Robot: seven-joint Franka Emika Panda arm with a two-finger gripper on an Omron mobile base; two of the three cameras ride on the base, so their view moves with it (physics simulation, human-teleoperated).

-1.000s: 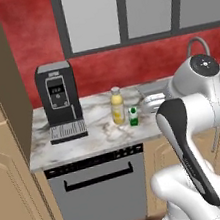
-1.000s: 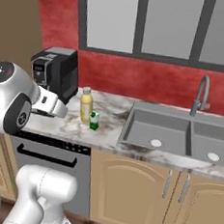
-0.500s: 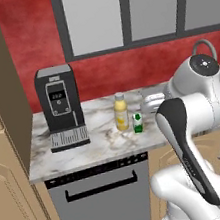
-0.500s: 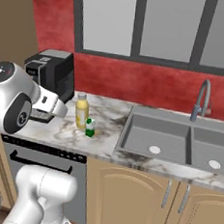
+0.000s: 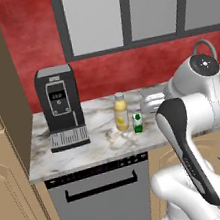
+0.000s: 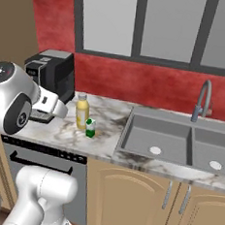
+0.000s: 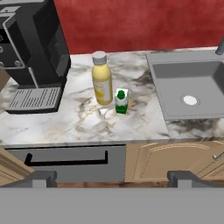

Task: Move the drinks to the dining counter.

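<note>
Two of the drinks stand side by side on the marble worktop (image 5: 88, 148): a yellow bottle (image 5: 121, 111) (image 6: 82, 111) (image 7: 102, 79) with a grey cap, and to its right a small green-and-white carton (image 5: 138, 122) (image 6: 90, 128) (image 7: 121, 101). My gripper (image 7: 113, 178) is open and holds nothing. It hangs well back from the worktop's front edge, looking down at both drinks, with its fingertips (image 7: 41, 178) far apart. The dining counter is out of view.
A black coffee machine (image 5: 59, 105) (image 6: 52, 72) (image 7: 30, 52) stands left of the drinks. A grey double sink (image 6: 180, 140) (image 7: 192, 87) with a faucet (image 6: 203, 99) lies to their right. A dishwasher (image 5: 101, 194) sits under the worktop, and a tall tan cabinet (image 5: 7, 149) stands at the far left.
The whole picture has shifted a little, so the base has moved slightly. The drinks stand as before and the gripper has stayed open.
</note>
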